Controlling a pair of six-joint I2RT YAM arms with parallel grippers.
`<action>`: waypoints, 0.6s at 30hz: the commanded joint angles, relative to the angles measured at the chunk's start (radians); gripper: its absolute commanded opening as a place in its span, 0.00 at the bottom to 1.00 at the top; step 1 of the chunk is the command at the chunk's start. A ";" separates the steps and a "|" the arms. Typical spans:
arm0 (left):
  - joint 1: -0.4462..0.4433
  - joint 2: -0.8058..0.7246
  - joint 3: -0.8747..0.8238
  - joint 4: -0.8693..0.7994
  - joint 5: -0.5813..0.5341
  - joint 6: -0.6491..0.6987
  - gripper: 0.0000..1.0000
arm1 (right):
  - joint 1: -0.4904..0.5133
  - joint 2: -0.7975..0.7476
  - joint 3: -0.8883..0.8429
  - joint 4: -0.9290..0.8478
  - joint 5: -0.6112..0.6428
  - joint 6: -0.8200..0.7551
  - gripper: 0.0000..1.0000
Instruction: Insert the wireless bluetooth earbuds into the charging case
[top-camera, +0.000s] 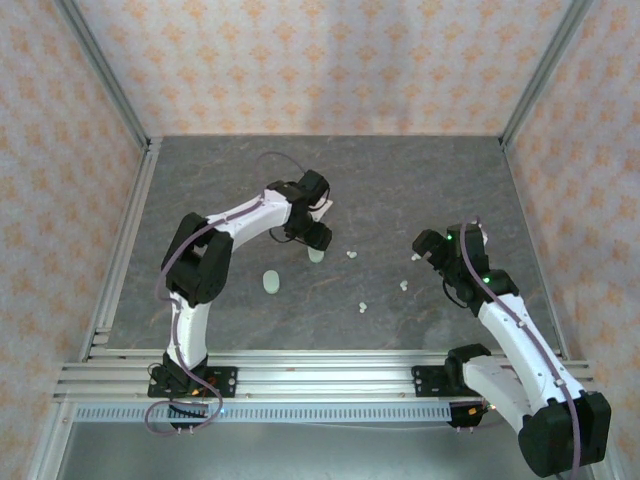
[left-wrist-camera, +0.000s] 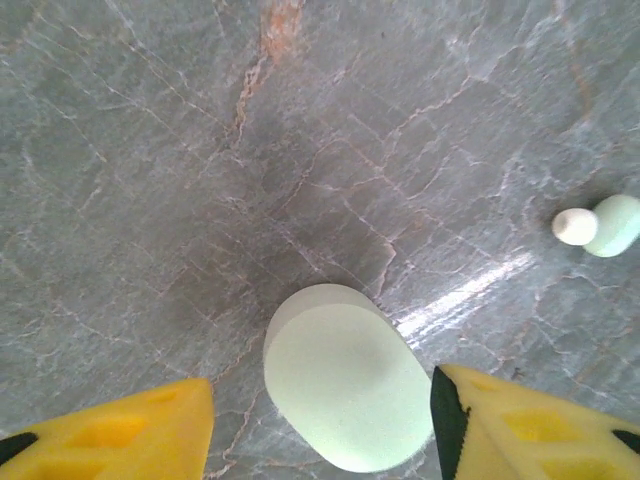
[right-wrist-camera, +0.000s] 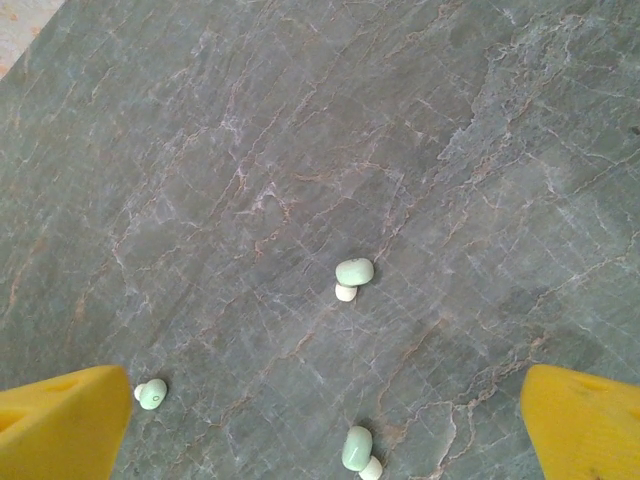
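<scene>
Nearest the arm bases, one earbud (top-camera: 363, 306) is seen lying alone on the grey marbled surface (top-camera: 400, 180). Slightly farther and to the left, a pale green oval charging case (top-camera: 271, 283) lies by itself, touched by nothing. To the right, at about the same depth, a second earbud (top-camera: 404, 285) is found, and just beyond it a third earbud (top-camera: 412, 257) lies close to the right claw (top-camera: 424, 248). That claw is held spread wide, its yellow fingers (right-wrist-camera: 60, 425) well apart with nothing gripped between them. A fourth earbud (top-camera: 352, 255) lies near the middle of the surface. Just left of it, the left claw (top-camera: 316, 238) is lowered over a second case (top-camera: 316, 255). Its fingers (left-wrist-camera: 110, 435) are spread around this case: one is seen at or against the case's edge, while a clear gap is left at the other. All four earbuds are left loose on the surface, outside both cases.
</scene>
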 joint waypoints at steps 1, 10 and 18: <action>0.023 -0.058 0.021 0.007 0.034 0.013 0.61 | 0.005 -0.004 0.002 -0.024 -0.011 0.017 1.00; 0.020 -0.056 0.025 -0.037 -0.033 -0.207 0.64 | 0.005 0.018 0.000 -0.011 -0.045 0.034 1.00; -0.038 -0.002 -0.015 -0.012 -0.083 -0.362 0.74 | 0.007 0.069 -0.014 0.036 -0.090 0.062 1.00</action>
